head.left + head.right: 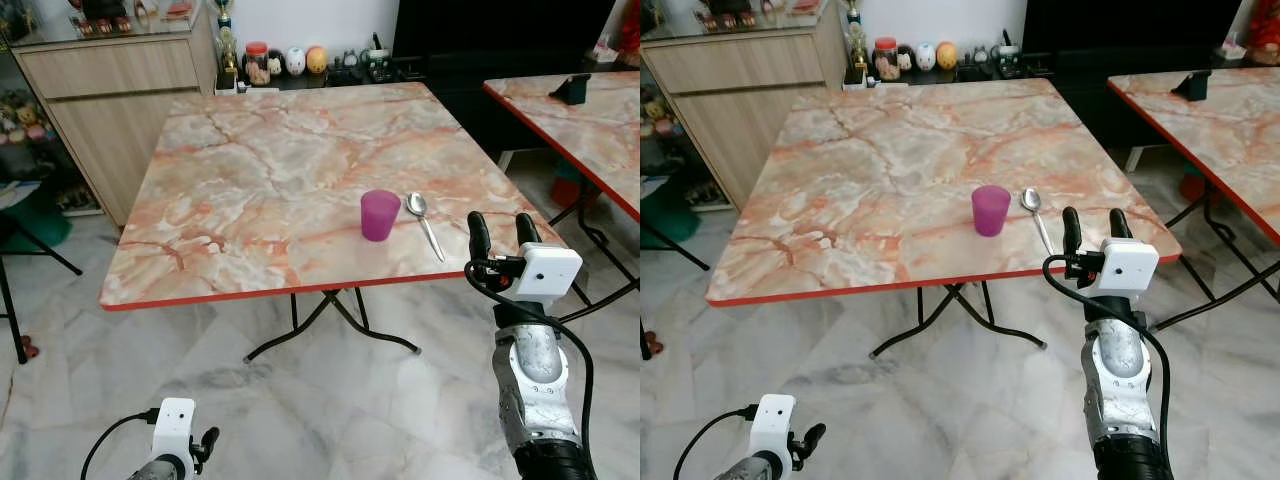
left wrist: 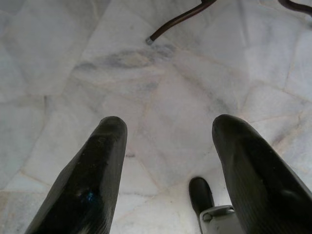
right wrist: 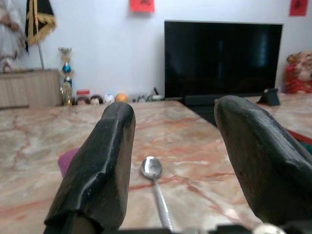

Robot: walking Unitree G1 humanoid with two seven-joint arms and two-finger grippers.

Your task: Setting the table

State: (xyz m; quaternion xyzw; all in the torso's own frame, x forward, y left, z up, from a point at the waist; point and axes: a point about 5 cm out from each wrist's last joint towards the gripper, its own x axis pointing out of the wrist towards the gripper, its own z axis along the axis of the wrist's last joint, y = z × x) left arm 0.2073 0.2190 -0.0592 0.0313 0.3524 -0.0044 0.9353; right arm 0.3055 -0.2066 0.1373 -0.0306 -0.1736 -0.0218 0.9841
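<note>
While its fingers (image 3: 105, 161) gape wide and empty, the right gripper (image 1: 498, 232) hovers well above table height, short of the spoon (image 1: 424, 223), near the purple cup (image 1: 379, 215); left gripper (image 2: 170, 165) equally spread, empty.

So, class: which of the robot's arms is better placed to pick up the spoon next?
Right. The right gripper is raised at the table edge, open, facing the spoon. The left gripper hangs low over the floor.
</note>
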